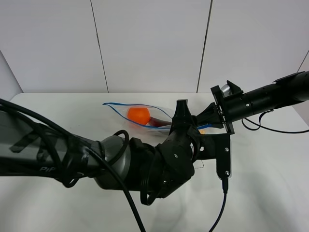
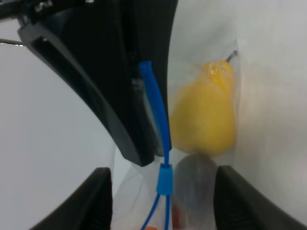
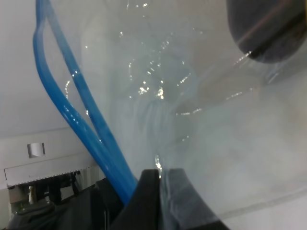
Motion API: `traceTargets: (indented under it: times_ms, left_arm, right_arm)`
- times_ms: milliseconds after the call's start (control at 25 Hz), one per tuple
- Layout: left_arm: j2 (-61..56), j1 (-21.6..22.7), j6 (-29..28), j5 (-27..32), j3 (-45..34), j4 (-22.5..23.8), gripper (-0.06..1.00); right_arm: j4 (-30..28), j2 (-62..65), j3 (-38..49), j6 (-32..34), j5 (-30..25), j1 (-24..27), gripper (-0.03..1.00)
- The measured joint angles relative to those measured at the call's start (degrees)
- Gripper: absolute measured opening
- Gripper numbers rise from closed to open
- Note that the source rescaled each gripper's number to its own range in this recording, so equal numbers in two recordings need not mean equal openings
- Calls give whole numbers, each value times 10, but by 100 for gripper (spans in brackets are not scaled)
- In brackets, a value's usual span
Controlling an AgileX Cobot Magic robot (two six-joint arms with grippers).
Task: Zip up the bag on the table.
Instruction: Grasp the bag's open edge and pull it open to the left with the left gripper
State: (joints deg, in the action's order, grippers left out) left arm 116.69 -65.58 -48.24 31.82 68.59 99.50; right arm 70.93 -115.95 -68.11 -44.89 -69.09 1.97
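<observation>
On the table [image 1: 270, 193], the bag [image 1: 149, 116] lies near the middle, its right end pinched in the shut right gripper [image 3: 160, 191], the left gripper [image 2: 165, 203] just beside with fingers [image 2: 96, 206] apart around the zip strip [image 2: 160, 120], holding nothing. If I close off-centre I could catch loose plastic instead of both halves, and sliding left would drag the bag or tear it from the right pinch. Its long axis runs left-right, the strip's 2 halves gaping leftward, joined at right.
</observation>
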Motion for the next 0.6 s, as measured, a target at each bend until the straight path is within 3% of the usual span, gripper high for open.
traceTargets:
  times_ms: [360, 600]
  left_arm:
    - [0, 0, 3, 0, 0, 0, 33]
    - [0, 0, 11, -1, 0, 0, 30]
  right_arm:
    - [0, 0, 0, 0, 0, 0, 0]
    - [0, 0, 0, 0, 0, 0, 0]
